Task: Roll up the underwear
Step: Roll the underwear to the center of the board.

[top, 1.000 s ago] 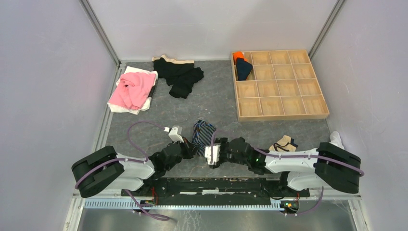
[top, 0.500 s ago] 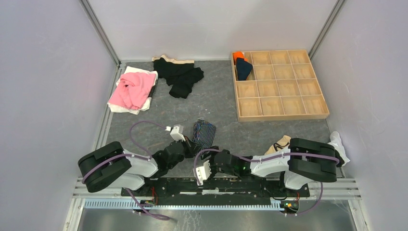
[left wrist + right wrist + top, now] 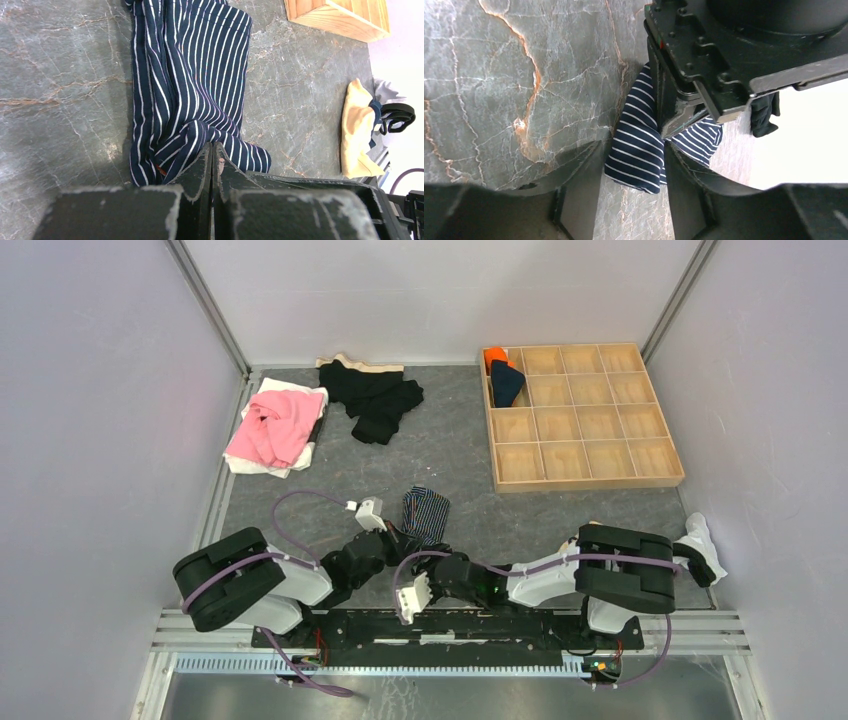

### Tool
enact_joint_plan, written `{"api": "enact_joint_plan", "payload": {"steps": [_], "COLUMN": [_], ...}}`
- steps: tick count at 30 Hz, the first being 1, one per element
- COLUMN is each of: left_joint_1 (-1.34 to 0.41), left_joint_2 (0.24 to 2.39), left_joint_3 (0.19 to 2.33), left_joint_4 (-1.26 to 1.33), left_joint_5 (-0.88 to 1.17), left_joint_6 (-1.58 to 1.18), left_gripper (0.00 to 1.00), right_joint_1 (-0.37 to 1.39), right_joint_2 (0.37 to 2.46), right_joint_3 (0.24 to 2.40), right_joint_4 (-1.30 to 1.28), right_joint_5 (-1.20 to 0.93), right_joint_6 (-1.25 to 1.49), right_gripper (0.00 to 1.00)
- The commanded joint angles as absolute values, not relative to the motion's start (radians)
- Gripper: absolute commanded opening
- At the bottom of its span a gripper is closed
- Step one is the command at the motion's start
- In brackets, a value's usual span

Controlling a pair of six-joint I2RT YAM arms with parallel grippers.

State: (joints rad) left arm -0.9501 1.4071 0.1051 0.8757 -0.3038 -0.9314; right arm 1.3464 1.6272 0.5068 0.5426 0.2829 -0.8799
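The left arm [image 3: 262, 585] and right arm [image 3: 560, 580] lie low, elbows folded, wrists turned inward. The left end effector [image 3: 212, 150] is shut at the striped briefs [image 3: 190, 75]. Just beside it, the right end effector [image 3: 631, 150] has its fingers parted either side of that cloth's end.

The left wrist view cuts the navy cloth briefs with thin pale stripes [image 3: 195, 75] off at its upper edge. Their near end passes out of sight beneath the left claw [image 3: 212, 148], and only one corner of the pale wooden compartment tray [image 3: 345, 17] shows. In the right wrist view the right claw [image 3: 633, 174] has dark, blurred fingers [image 3: 574, 175] cut by the lower edge. The left claw's black body covers part of the briefs, and whether either finger touches the cloth cannot be told. From above, both claws' fingertips are hidden under their own wrists.
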Motion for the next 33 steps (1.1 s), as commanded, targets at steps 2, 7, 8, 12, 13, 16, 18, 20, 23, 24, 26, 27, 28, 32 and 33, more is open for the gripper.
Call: {"api": "enact_joint_plan", "payload": {"steps": [2, 7, 8, 12, 13, 16, 18, 20, 23, 24, 26, 27, 28, 32, 33], "left_joint_1": [-0.936, -0.931, -0.931, -0.928, -0.925, -0.916, -0.911, -0.910, -0.910, -0.910, -0.910, -0.910, -0.910, -0.910, -0.910], "left_joint_2": [1.455, 1.456, 1.456, 1.446, 1.436, 1.362, 1.275, 1.162, 0.960, 0.903, 0.790, 0.731, 0.678, 0.484, 0.446], "left_joint_3": [0.063, 0.060, 0.060, 0.057, 0.057, 0.056, 0.063, 0.078, 0.099, 0.099, 0.090, 0.084, 0.080, 0.068, 0.067], "left_joint_4": [0.653, 0.667, 0.670, 0.680, 0.682, 0.652, 0.599, 0.520, 0.362, 0.311, 0.208, 0.161, 0.111, -0.065, -0.096], "left_joint_5": [-0.291, -0.275, -0.273, -0.263, -0.258, -0.244, -0.243, -0.251, -0.318, -0.347, -0.397, -0.416, -0.430, -0.459, -0.462], "left_joint_6": [-0.903, -0.893, -0.891, -0.883, -0.879, -0.869, -0.867, -0.858, -0.853, -0.860, -0.880, -0.890, -0.899, -0.923, -0.925], "left_gripper": [0.02, 0.02, 0.02, 0.02, 0.02, 0.02, 0.02, 0.02, 0.02, 0.02, 0.02, 0.02, 0.02, 0.02, 0.02], "right_joint_1": [1.324, 1.317, 1.318, 1.316, 1.318, 1.317, 1.317, 1.318, 1.311, 1.306, 1.296, 1.289, 1.281, 1.248, 1.241], "right_joint_2": [1.689, 1.700, 1.700, 1.694, 1.689, 1.667, 1.650, 1.635, 1.625, 1.625, 1.623, 1.622, 1.621, 1.605, 1.599], "right_joint_3": [0.513, 0.502, 0.502, 0.502, 0.504, 0.509, 0.517, 0.542, 0.579, 0.591, 0.618, 0.633, 0.651, 0.683, 0.684], "right_joint_4": [0.497, 0.552, 0.557, 0.562, 0.557, 0.533, 0.509, 0.456, 0.381, 0.364, 0.325, 0.300, 0.279, 0.243, 0.243], "right_joint_5": [0.317, 0.337, 0.340, 0.354, 0.358, 0.356, 0.346, 0.330, 0.282, 0.258, 0.218, 0.191, 0.167, 0.045, 0.010], "right_joint_6": [-0.875, -0.855, -0.853, -0.833, -0.824, -0.799, -0.778, -0.732, -0.683, -0.674, -0.638, -0.612, -0.584, -0.518, -0.500], "right_gripper": [0.47, 0.29, 0.26, 0.12, 0.08, 0.00, 0.00, 0.00, 0.00, 0.00, 0.00, 0.00, 0.00, 0.00, 0.00]}}
